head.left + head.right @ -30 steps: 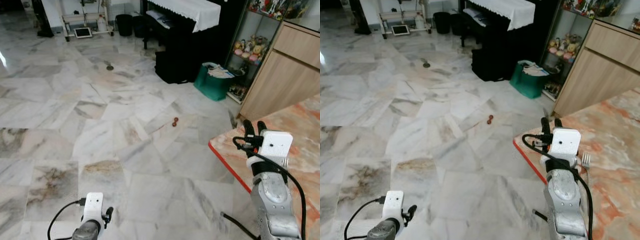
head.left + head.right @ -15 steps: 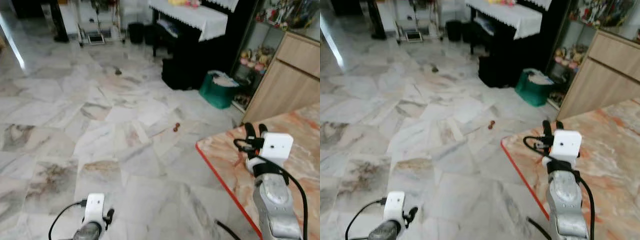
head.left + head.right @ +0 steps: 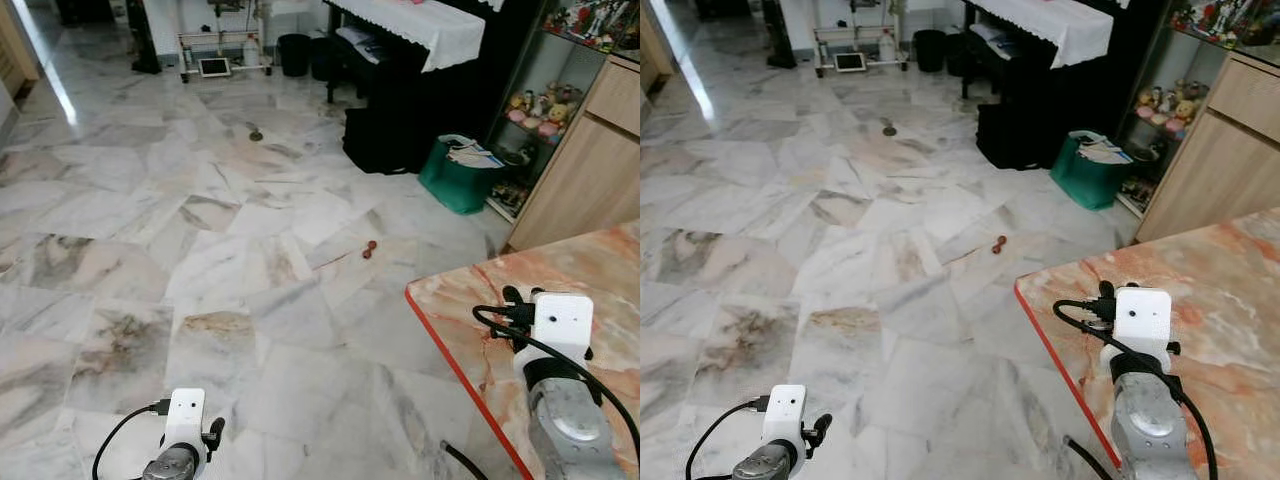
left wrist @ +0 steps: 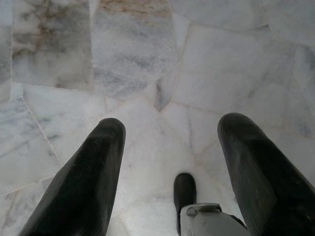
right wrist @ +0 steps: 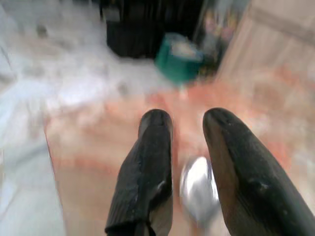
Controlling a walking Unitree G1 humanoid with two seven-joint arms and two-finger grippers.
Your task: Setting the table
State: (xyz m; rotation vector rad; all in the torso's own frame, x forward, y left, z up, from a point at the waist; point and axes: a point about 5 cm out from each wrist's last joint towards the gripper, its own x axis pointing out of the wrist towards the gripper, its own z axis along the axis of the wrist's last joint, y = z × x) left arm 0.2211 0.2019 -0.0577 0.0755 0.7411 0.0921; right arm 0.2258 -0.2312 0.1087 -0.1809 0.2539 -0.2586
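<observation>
An orange marble table [image 3: 570,265] with a red edge has its corner at my lower right. My right gripper [image 3: 513,296] is held over that corner, fingers pointing away across the top. In the right wrist view a blurred silver utensil [image 5: 199,191] shows between the gripper's two empty black fingers [image 5: 147,172], lying on the orange surface. I cannot tell whether the utensil is a fork or a spoon. My left gripper [image 4: 172,162] hangs idle over the pale marble floor, open and holding nothing.
Beyond the table corner stand a light wooden cabinet [image 3: 585,170], a green bag of papers [image 3: 460,178] and a black piano under a white cloth [image 3: 400,60]. A small brown object [image 3: 370,247] lies on the wide marble floor to the left.
The whole view has shifted as the camera moved. My right gripper now sits lower in the picture, still over the table corner. The left arm hangs as before.
</observation>
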